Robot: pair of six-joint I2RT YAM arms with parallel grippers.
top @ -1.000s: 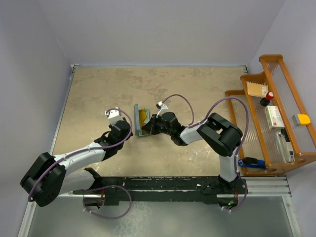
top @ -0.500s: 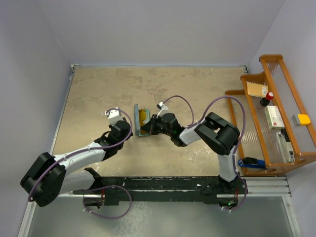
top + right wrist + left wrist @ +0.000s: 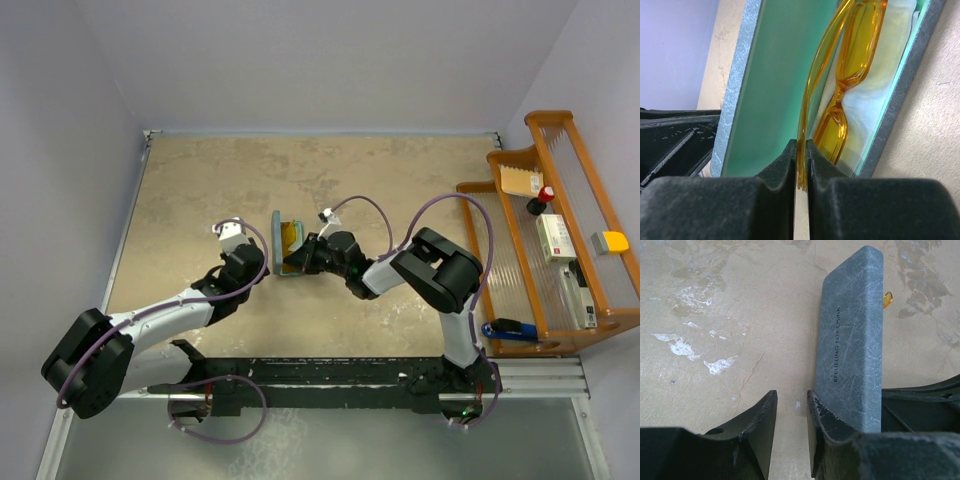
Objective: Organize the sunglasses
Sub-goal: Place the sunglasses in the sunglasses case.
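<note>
Comparing with a second ago, the right arm (image 3: 440, 270) has edged slightly left toward the open glasses case (image 3: 852, 340); the case has not moved. Judged: final seating under way, release not yet made.

The left gripper (image 3: 790, 410), jaws parted and empty, rests one finger against the upright lid's outside.

The right gripper (image 3: 800, 150) is clenched on one temple of the sunglasses (image 3: 860, 45). They are translucent amber with a thin frame, and lie inside the case on a pale cloth (image 3: 875, 95).

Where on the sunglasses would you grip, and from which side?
The sunglasses by the thin temple arm, from the open side of the case: it sticks out toward that side while the lenses sit inside. The right gripper is shut on it there.
</note>
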